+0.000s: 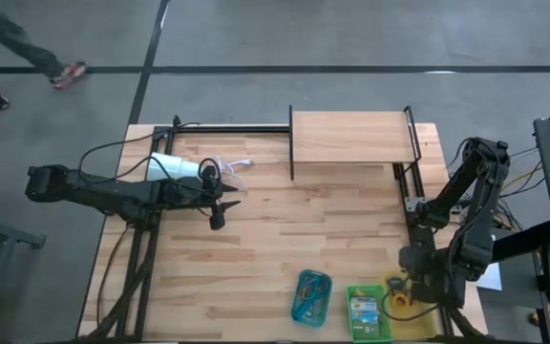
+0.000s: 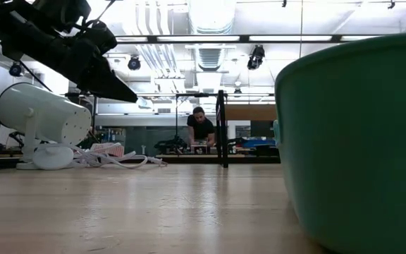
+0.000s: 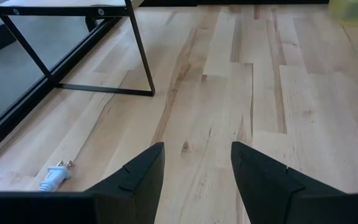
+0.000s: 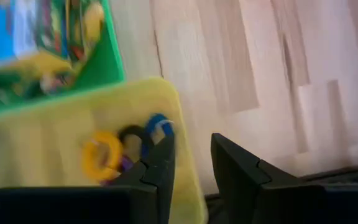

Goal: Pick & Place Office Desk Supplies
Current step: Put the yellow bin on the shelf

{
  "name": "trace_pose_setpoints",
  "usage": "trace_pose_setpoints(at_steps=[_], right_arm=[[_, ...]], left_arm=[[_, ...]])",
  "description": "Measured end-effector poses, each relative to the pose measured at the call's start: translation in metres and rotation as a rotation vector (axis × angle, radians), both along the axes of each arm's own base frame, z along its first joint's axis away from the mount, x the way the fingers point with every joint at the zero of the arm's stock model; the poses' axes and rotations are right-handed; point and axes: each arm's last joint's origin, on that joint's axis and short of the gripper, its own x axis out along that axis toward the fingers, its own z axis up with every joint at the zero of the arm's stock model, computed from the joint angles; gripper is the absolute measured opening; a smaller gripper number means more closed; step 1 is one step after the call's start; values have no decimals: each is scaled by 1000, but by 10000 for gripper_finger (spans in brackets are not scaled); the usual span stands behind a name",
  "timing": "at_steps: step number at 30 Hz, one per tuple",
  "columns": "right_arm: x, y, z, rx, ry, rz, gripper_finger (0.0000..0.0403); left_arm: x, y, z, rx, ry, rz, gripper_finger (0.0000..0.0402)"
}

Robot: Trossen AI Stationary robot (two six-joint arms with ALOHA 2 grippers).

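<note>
The right gripper, at the high view's lower right, hovers over the yellow plastic tray with fingers parted and empty. Coloured loops lie in that tray, and a crayon box lies in the green tray beside it. A good pick probably means lowering straight over one loop, clear of the tray rim. The left gripper waits open at centre left. The wooden table bears a white cylindrical lamp; a person sits far behind.
</note>
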Motion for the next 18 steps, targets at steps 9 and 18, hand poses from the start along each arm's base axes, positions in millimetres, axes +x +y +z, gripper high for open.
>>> trace_pose_setpoints(at_steps=[9,18], right_arm=[[-1,1,-17,-57,41,314,142],[-2,0,-28,-51,40,304,161]], left_arm=[[0,0,0,0,0,0,190],[0,0,0,0,0,0,190]])
